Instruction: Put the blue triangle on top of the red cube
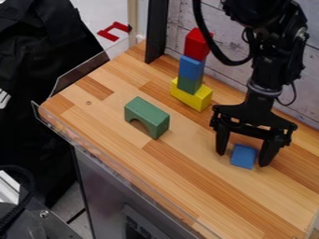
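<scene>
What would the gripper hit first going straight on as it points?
Likely the wooden tabletop, with the open fingers of the gripper coming down either side of the blue piece. Depth is unclear, so it could clip that piece.

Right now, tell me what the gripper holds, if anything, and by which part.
Nothing appears held: the gripper stands open, its jaws spread wider than the blue block between them.

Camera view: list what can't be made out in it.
All in the camera view:
- Red block's right edge: partly behind the cable.
- Blue piece's full shape: its far side is turned away.
- Contact between gripper and blue piece: too small to tell.
- Green arch's back: hidden by its front.
</scene>
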Available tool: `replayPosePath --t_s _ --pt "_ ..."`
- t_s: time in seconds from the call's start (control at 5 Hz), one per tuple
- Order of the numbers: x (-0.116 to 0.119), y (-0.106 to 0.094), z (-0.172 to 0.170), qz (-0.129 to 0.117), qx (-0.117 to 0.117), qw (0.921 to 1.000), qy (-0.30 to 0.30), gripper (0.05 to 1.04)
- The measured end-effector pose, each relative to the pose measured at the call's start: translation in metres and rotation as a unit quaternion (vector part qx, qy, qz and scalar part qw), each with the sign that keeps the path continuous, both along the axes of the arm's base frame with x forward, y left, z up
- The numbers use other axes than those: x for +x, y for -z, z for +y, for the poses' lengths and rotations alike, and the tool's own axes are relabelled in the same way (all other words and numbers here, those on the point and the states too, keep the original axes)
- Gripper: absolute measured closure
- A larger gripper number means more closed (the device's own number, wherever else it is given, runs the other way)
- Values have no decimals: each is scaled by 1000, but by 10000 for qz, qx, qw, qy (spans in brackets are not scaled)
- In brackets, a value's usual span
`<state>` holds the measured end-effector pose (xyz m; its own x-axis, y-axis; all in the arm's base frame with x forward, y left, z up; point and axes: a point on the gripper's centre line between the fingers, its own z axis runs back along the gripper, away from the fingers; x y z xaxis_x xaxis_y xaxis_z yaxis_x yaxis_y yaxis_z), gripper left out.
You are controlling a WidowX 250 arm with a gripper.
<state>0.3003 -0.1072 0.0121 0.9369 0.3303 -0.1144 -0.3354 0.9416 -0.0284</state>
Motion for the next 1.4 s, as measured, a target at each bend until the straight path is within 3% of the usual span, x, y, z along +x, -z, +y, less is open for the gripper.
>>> replayPosePath --t_s 0.2,0.4,0.6,0.8,1.0,1.2,1.4 --pt "1 4 -2 -2 -53 10000 -20 133" --pt "1 7 -2 -38 -76 10000 -22 409" --pt "-1 3 2 -67 -62 10000 -24 520" --pt "-1 -11 1 -154 -158 9998 4 520" --pt "-1 -56 6 -355 -16 9994 43 521" --pt "-2 -106 14 -758 192 9969 20 521" --pt "-7 -154 28 -1355 94 9903 293 521"
